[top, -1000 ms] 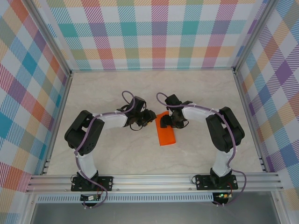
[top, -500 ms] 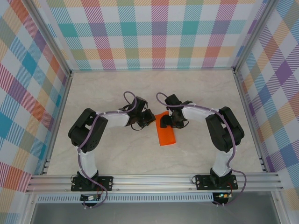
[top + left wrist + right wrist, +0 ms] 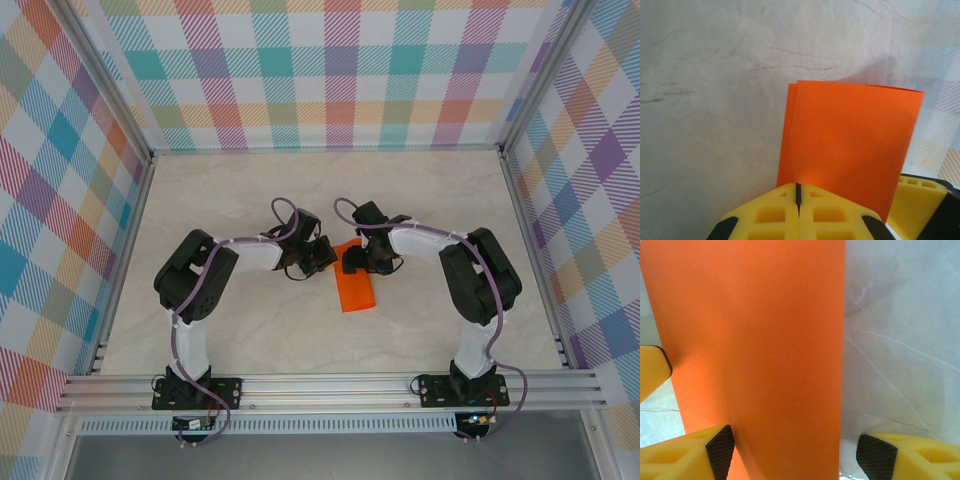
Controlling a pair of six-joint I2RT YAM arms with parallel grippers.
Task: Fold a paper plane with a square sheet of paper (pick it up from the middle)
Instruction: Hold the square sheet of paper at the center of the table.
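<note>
The square sheet of paper (image 3: 356, 286) lies flat on the table, folded into a bright orange rectangle. My left gripper (image 3: 322, 256) is at its upper left edge. In the left wrist view that gripper (image 3: 798, 192) is shut, its yellow fingers pressed together over the near edge of the paper (image 3: 850, 145), whose two layers sit slightly offset. Nothing shows between the fingers. My right gripper (image 3: 352, 262) is at the paper's far end. In the right wrist view it (image 3: 795, 450) stands open, one finger on each side of the paper (image 3: 755, 350).
The marbled table top (image 3: 230, 330) spreads out around the paper. Metal frame rails (image 3: 330, 385) run along the near edge, and checked walls (image 3: 330, 70) close off the back and sides. Both arms meet close together at the table's centre.
The left gripper has closed and shifted a little to the right, up to the paper's edge. The right arm and the paper have stayed put.
</note>
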